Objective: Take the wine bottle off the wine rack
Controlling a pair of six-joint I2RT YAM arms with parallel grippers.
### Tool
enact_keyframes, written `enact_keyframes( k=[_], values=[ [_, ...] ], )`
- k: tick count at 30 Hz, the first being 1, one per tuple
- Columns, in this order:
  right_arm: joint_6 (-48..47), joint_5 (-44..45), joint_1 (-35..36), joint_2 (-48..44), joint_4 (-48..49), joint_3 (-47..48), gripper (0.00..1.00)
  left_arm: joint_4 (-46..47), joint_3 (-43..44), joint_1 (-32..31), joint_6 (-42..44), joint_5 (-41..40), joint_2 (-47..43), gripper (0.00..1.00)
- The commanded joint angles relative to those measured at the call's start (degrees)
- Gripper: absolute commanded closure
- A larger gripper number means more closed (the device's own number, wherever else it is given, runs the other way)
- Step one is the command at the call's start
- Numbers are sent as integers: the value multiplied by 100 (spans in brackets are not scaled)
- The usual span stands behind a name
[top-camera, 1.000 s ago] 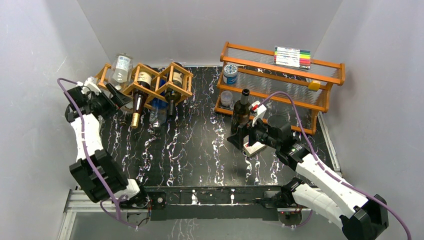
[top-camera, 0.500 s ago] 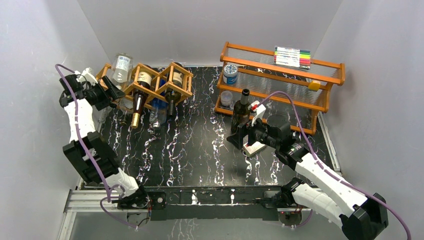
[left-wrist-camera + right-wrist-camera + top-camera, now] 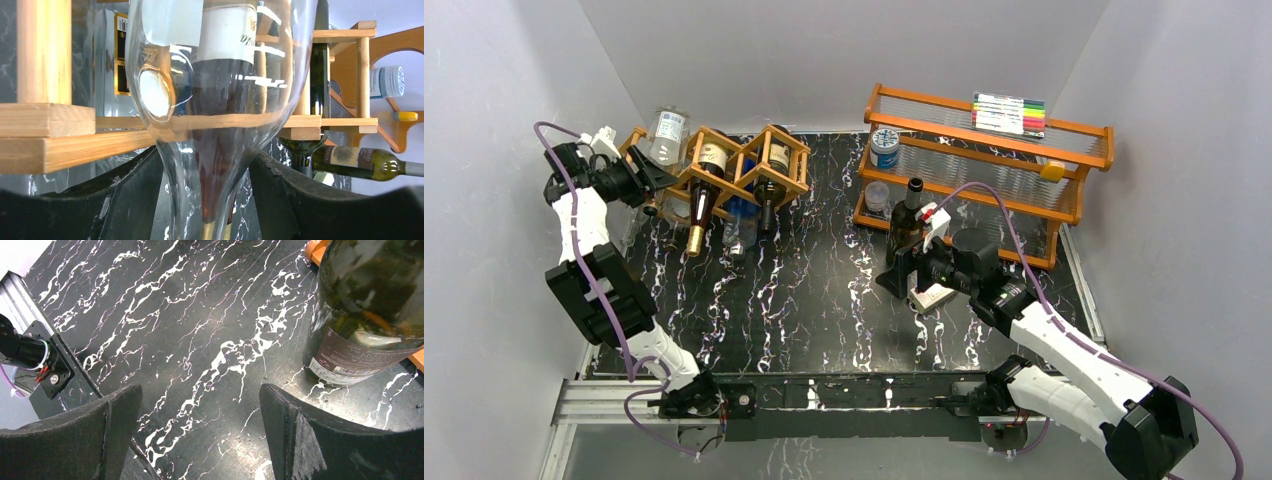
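Note:
The wooden lattice wine rack [image 3: 746, 165] stands at the back left with several bottles lying in its cells. A clear glass wine bottle [image 3: 667, 133] lies in the leftmost cell, neck pointing down and forward. In the left wrist view this clear bottle [image 3: 165, 125] fills the middle, and both black fingers touch its narrowing shoulder. My left gripper [image 3: 652, 180] [image 3: 206, 160] is closing on it, just under the rack's wooden bars [image 3: 50, 135]. My right gripper [image 3: 910, 285] [image 3: 200, 395] hangs open over bare table beside an upright dark green bottle [image 3: 907, 222] [image 3: 370, 305].
A brown bottle with a gold cap [image 3: 701, 195], a dark bottle [image 3: 769, 185] and a blue one [image 3: 742, 215] also sit in the rack. An orange three-tier shelf [image 3: 984, 190] at the back right holds a marker pack [image 3: 1009, 113] and a can [image 3: 885, 148].
My left arm swung back toward the rack's left end. Its jaws went from wide open to closing around the clear bottle. The right arm barely moved.

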Motion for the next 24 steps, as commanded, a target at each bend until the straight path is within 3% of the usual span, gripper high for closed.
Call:
enact_keyframes(
  k=[1, 6, 9, 16, 18, 24],
  values=[
    [-81, 14, 29, 50, 298, 270, 2, 16, 200, 0, 4, 578, 72, 41],
    [-70, 9, 23, 102, 307, 291, 2, 45, 107, -2, 1, 717, 111, 44],
    [-68, 5, 27, 111, 307, 296, 2, 67, 104, -2, -18, 702, 118, 58],
    [-47, 5, 28, 135, 298, 346, 2, 148, -44, -4, -275, 900, -80, 75],
    [-49, 3, 23, 141, 292, 340, 2, 210, -132, 0, -446, 941, -194, 87],
    [-30, -30, 23, 142, 241, 400, 2, 580, -373, 0, -1043, 945, -647, 100]
  ],
)
